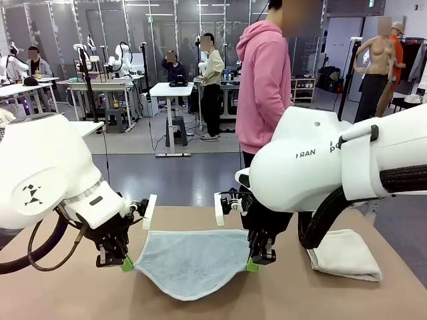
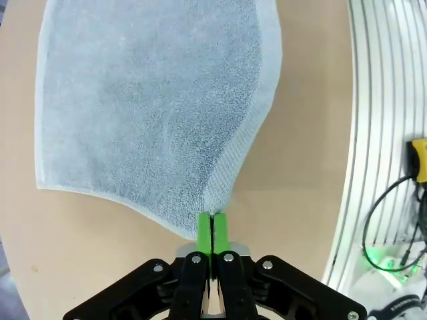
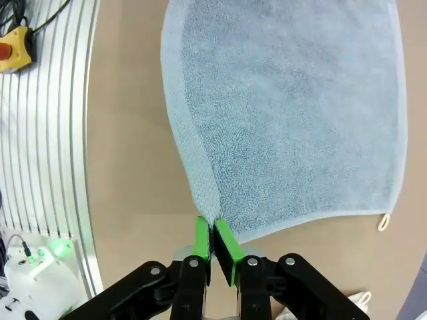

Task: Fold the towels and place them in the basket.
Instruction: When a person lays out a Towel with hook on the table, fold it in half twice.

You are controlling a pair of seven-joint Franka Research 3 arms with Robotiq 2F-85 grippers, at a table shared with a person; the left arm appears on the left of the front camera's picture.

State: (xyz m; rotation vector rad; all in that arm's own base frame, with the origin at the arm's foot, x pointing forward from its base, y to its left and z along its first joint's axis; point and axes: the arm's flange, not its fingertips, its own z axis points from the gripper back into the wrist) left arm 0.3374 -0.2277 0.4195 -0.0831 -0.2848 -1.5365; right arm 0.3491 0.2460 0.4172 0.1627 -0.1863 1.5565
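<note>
Blue towel (image 1: 190, 261) is held over the table (image 1: 80, 297), centre front, spread between the two grippers. Left gripper (image 1: 125, 263): jaws pressed together with a towel corner pinched between the green pads; the left wrist view shows the pads (image 2: 205, 233) meeting on the hemmed edge with no gap. Right gripper (image 1: 253, 264): the same, jaws narrow and clamped on the opposite corner; in the right wrist view the cloth bunches to a point where it enters the pads (image 3: 223, 241). Both grippers are raised well above the tabletop. The towel's far edge runs straight and its near edge bows toward the robot. The pinched corners are lifted, and the cloth hangs between them, sagging toward the table. A small loop (image 3: 383, 222) sits at one free corner. Cream towel (image 1: 345, 253) lies folded on the table to the robot's right, apart from the blue one. A person (image 1: 264, 87) in a pink hoodie stands at the far side.
</note>
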